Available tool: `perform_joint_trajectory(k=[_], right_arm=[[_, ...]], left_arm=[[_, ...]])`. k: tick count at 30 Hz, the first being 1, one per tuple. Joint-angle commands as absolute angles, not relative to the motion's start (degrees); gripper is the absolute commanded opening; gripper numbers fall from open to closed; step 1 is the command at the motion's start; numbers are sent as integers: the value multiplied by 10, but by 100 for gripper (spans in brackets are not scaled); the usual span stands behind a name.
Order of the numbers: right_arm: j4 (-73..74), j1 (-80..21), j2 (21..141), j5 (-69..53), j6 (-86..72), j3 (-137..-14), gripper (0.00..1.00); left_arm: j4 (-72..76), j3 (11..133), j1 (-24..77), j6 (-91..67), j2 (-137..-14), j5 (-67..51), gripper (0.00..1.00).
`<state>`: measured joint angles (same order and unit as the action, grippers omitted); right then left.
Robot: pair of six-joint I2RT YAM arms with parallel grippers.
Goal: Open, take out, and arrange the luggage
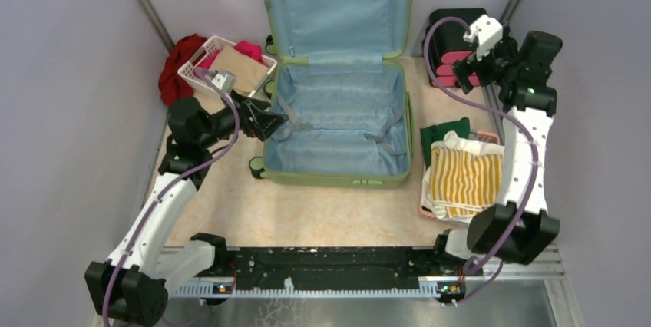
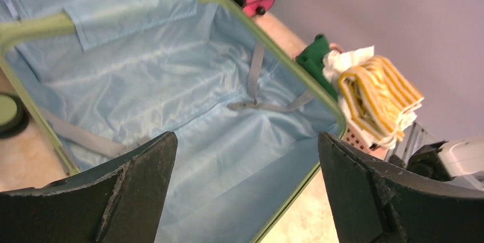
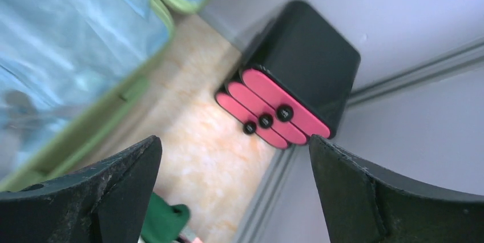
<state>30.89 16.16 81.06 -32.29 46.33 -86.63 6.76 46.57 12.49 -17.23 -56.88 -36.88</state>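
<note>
The light-green suitcase (image 1: 338, 177) lies open in the middle, its lid (image 1: 338, 4) upright against the back wall. Its light blue lining (image 2: 188, 100) holds only loose grey straps (image 2: 254, 103). My left gripper (image 1: 278, 123) is open and empty at the suitcase's left rim, fingers spread over the inside (image 2: 245, 140). My right gripper (image 1: 465, 74) is open and empty at the back right, just in front of the black-and-pink drawer box (image 1: 453, 43), which also shows in the right wrist view (image 3: 291, 83) beyond the gripper (image 3: 234, 146).
A yellow-striped folded cloth (image 1: 464, 177) and a green cloth (image 1: 441, 133) lie stacked on a pink basket (image 1: 424, 206) right of the suitcase. A white basket (image 1: 201, 75) with brown and pink clothes and a red cloth (image 1: 175, 66) stand at back left. Walls close in on both sides.
</note>
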Motion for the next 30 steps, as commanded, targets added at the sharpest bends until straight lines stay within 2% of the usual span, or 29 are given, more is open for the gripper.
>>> perform_joint_trajectory(k=[1, 9, 17, 30], right_arm=[[332, 175, 735, -471, 330, -855, 99], [316, 176, 650, -481, 91, -884, 99], [426, 176, 598, -498, 79, -972, 99], [411, 178, 548, -400, -118, -1044, 99]], left_arm=[[37, 532, 121, -198, -537, -391, 99], [-38, 624, 121, -196, -488, -411, 99], [-113, 719, 121, -172, -455, -390, 99], [-146, 762, 122, -173, -419, -380, 99]])
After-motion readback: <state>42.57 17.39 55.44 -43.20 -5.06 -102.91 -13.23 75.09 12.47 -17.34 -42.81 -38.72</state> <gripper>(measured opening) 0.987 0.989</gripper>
